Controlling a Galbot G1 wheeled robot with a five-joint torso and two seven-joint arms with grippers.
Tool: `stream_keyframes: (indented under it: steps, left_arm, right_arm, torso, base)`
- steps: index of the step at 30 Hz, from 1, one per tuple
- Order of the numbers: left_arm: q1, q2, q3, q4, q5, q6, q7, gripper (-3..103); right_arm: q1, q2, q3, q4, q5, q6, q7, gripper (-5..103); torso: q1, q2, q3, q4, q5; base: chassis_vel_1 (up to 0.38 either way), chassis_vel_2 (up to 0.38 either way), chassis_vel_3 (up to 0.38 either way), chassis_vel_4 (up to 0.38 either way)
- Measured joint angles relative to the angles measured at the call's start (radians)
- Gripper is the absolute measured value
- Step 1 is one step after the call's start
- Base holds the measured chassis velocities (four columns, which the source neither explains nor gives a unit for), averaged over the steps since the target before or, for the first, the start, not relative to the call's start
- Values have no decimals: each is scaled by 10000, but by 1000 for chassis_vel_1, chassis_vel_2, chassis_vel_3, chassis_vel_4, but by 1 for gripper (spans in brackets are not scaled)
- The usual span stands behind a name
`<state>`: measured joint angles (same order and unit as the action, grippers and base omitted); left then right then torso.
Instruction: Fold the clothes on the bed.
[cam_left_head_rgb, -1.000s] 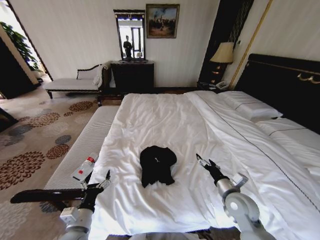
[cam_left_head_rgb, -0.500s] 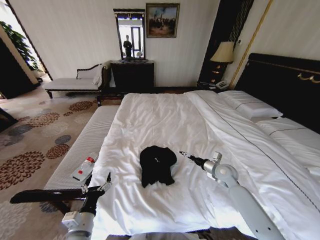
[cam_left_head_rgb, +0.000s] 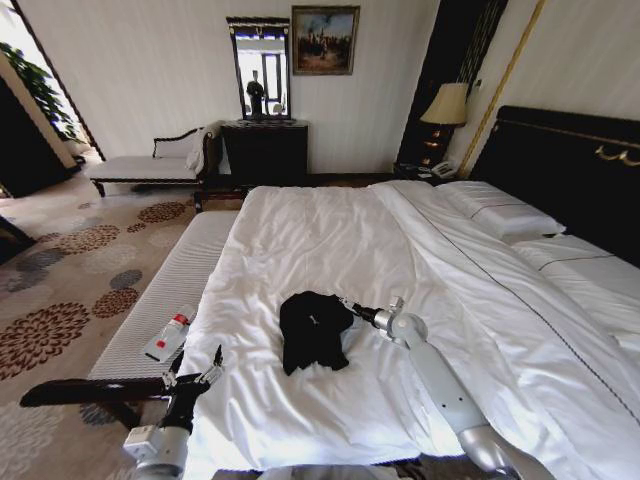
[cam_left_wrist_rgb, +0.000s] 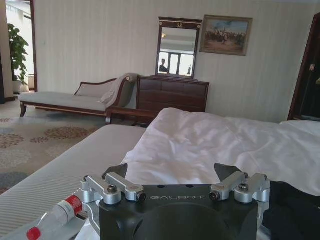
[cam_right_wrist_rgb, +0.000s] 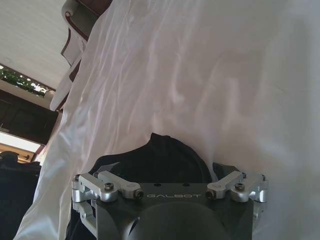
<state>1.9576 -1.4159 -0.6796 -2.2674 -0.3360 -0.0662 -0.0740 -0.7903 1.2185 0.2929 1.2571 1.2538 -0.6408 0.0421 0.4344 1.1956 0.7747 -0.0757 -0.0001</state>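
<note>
The right gripper (cam_left_head_rgb: 347, 303) reaches the black T-shirt (cam_left_head_rgb: 314, 330), finger state unclear. Left gripper (cam_left_head_rgb: 196, 366) (fingers apart) idles at the bed (cam_left_head_rgb: 330, 240) edge. A low grasp risks pinching the sheet too.

Bare white bed (cam_left_head_rgb: 300, 240) surrounds the black T-shirt (cam_left_head_rgb: 313, 330); a bottle (cam_left_head_rgb: 168, 337) lies on the bench.

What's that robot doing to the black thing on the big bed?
It is working on a black T-shirt that lies bunched up on the white bed. The right gripper reaches out low over the sheet, right at the shirt's edge, with its fingers apart. The left gripper waits open near the foot of the bed, holding nothing. The shirt does not look neatly folded yet.
</note>
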Motion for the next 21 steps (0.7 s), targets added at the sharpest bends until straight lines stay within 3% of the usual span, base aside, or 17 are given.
stream_keyframes:
  steps: [2, 5, 15, 16, 19, 21]
  left_arm:
    - [0, -19, -45, -37, -24, -14, -7, 100]
    - [-20, -29, -103, -94, -61, -20, -11, 100]
    - [-221, 36, -259, -210, -403, 121, -228, 100]
    - [-221, 49, -279, -222, -421, 128, -230, 100]
    - [-221, 50, -305, -241, -445, 137, -239, 100]
    - [-218, 21, -315, -254, -463, 143, -252, 100]
  right_arm:
    - [-9, 19, 109, -74, -24, 16, -35, 103]
    - [-156, -19, 302, -142, -56, 39, -97, 90]
    - [-574, -49, 449, -189, -323, -46, -211, 79]
    - [-587, -32, 449, -176, -335, -54, -217, 68]
    - [-595, -8, 448, -156, -340, -62, -219, 63]
    - [-601, 0, 435, -133, -341, -69, -237, 52]
  torso:
    - [0, 0, 0, -3, 0]
    - [-1, 1, -1, -4, 2]
    - [-1, 2, -1, -4, 0]
    - [-1, 1, -1, -4, 0]
    - [-1, 1, -1, -2, 1]
    - [-1, 1, -1, 0, 1]
  base:
    - [0, 0, 0, 0]
    - [0, 0, 0, 0]
    - [0, 0, 0, 0]
    - [0, 0, 0, 0]
    - [0, 0, 0, 0]
    - [0, 0, 0, 0]
